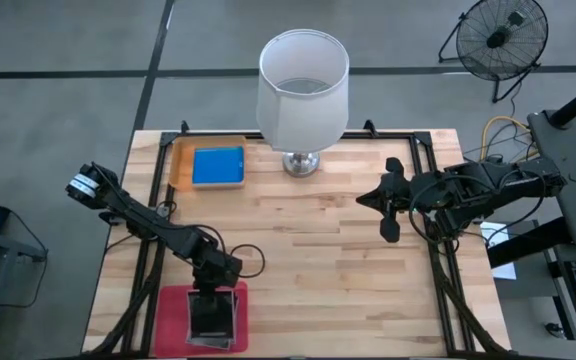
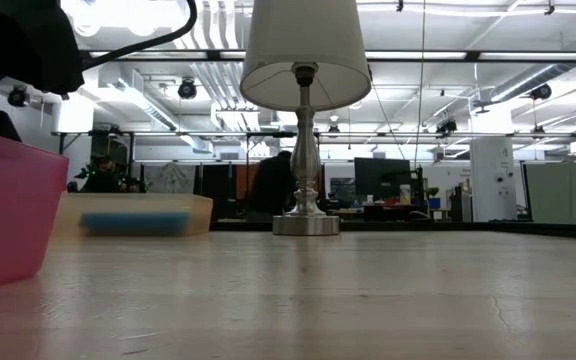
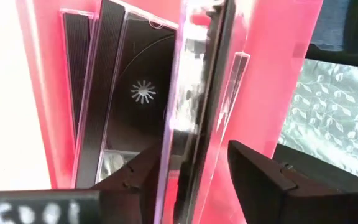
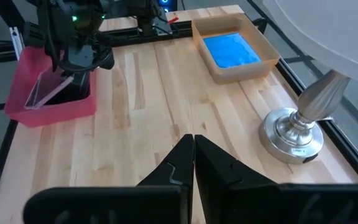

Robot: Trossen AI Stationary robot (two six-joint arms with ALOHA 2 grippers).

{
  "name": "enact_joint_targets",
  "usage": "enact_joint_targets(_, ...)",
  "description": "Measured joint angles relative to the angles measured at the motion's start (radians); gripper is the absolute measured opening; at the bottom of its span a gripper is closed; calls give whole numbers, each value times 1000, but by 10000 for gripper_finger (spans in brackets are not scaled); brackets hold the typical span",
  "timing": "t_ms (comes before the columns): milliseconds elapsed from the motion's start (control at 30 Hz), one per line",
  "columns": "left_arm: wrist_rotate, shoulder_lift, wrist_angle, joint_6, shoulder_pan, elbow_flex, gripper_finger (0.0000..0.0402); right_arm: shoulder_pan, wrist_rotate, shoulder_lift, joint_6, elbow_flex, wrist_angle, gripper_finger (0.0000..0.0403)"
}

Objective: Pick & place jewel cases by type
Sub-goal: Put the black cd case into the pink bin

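A lamp (image 1: pixel 303 95) with a white shade stands at the far middle of the wooden surface (image 1: pixel 318 260). A standing fan (image 1: pixel 505 35) is on the grey floor beyond the surface's far right corner.

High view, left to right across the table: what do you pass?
Left gripper over the pink tray → blue jewel case in the orange tray → lamp → right gripper.

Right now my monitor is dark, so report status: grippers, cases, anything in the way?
Left gripper over pink tray, clear case between its fingers. Right gripper shut, parked. Blue case in orange tray. Nothing in the way.
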Motion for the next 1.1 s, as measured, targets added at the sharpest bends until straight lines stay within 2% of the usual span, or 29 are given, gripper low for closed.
enact_joint_targets(267,0,0,-11,-8,0,14,181,0,0,0,3,0,0,8)
enact_joint_targets(667,0,0,-71,18,0,74,181,0,0,0,-2,0,0,8)
enact_joint_targets(900,9,9,-93,-35,0,71,181,0,0,0,-1,0,0,8)
enact_joint_targets(1100,9,8,-142,-12,0,123,181,0,0,0,-14,0,1,8)
